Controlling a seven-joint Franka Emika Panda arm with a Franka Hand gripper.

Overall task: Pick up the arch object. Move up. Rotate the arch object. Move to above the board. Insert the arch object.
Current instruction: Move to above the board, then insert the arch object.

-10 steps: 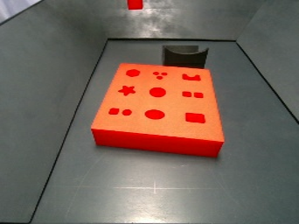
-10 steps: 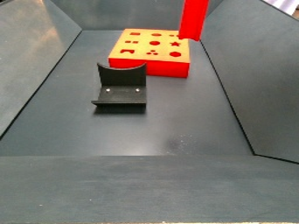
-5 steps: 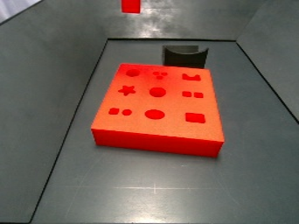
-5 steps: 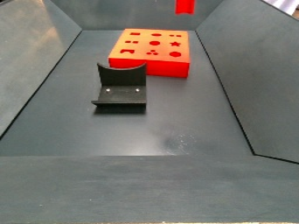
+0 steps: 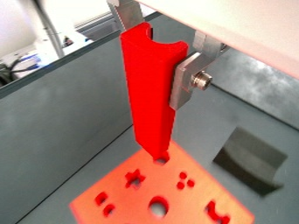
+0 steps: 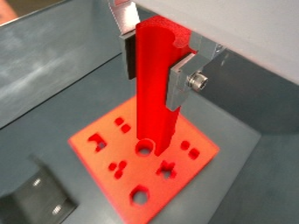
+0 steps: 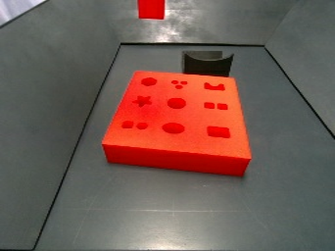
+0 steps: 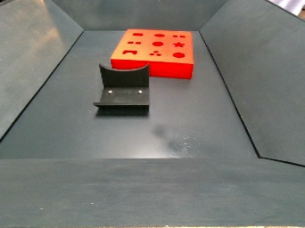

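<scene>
Pincer point(image 5: 158, 66) clamps one arch object point(image 5: 151, 96) upright, high above one board point(image 6: 146, 157) – both wrist views show this; a side view catches only its tip point(image 7: 152, 9), nearer than one fixture point(image 8: 123, 88)

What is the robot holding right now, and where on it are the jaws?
The gripper holds the red bar by its upper end, hanging above the board.

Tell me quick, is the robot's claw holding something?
Gripper: shut on the arch object, held upright high above the board.
</scene>
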